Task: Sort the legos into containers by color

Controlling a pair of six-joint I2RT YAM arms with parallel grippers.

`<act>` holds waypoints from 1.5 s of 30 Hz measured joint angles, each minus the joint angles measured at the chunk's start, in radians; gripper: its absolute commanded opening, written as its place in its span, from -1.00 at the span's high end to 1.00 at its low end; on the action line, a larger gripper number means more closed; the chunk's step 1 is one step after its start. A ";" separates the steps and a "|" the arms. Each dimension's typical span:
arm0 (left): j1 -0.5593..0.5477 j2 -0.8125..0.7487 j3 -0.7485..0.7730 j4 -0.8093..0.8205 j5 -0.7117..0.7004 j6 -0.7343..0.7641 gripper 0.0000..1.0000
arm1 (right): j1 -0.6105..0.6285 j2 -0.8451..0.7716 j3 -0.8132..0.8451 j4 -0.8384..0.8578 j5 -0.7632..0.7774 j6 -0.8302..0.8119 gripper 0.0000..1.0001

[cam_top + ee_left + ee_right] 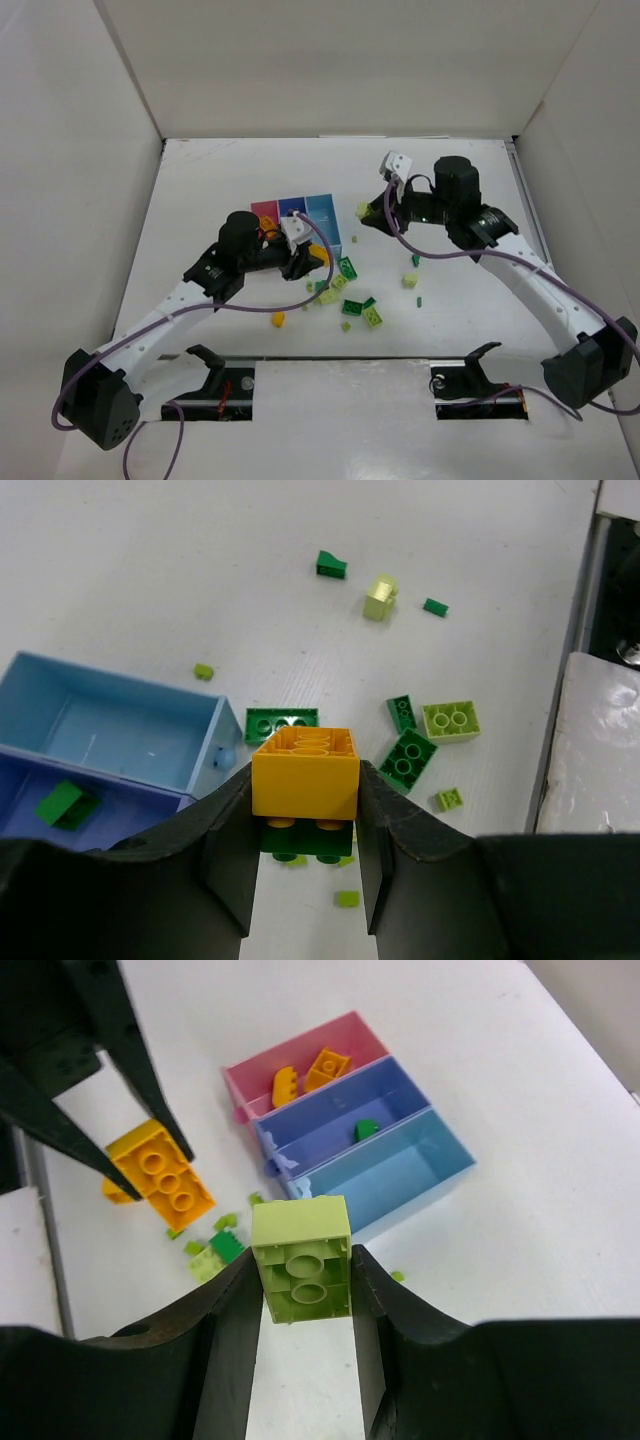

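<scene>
The top camera is giving me the layout only; the wrist cameras are showing me the grips. The left end effector point(305, 790) is pinching an orange-yellow brick point(305, 770) by its sides. A dark green brick point(300, 842) is showing just beneath it, and I cannot tell whether the two are touching. The right end effector point(303, 1290) is pinching a pale lime brick point(302, 1258) in the same way, above the surface point(230, 180).

The right wrist view is looking into all three joined bins. The pink bin point(300, 1040) is holding two orange pieces point(328, 1063), and the periwinkle bin point(320, 1135) is holding one dark green piece point(365, 1130). The light blue bin point(400, 1175) is sitting nearest the lime brick.

From above, the left end effector is hanging at 6 o'clock of the bins and the right one at 3 o'clock. The loose legos point(350, 290) are lying scattered at about 5 o'clock of the bins, between the two arms.

White walls point(80, 150) are closing in the surface at 9, 12 and 3 o'clock. Bare surface is running from the bins toward the 12 o'clock wall.
</scene>
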 measured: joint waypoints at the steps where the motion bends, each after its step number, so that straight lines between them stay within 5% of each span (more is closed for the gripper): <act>1: 0.010 -0.009 -0.003 0.002 -0.015 -0.013 0.48 | -0.006 0.023 0.016 0.005 0.001 0.003 1.00; 17: 0.122 -0.128 -0.004 0.067 -0.288 -0.156 0.48 | 0.101 0.789 0.489 0.033 0.278 0.089 0.96; 25: 0.122 -0.128 -0.004 0.068 -0.322 -0.163 0.46 | 0.127 0.856 0.550 0.036 0.414 0.124 0.70; 40: 0.122 -0.087 -0.004 0.067 -0.319 -0.169 0.43 | 0.126 0.932 0.597 0.040 0.477 0.150 -0.32; 45: 0.122 -0.086 -0.004 0.068 -0.318 -0.177 0.43 | 0.126 0.926 0.597 0.034 0.465 0.145 -0.39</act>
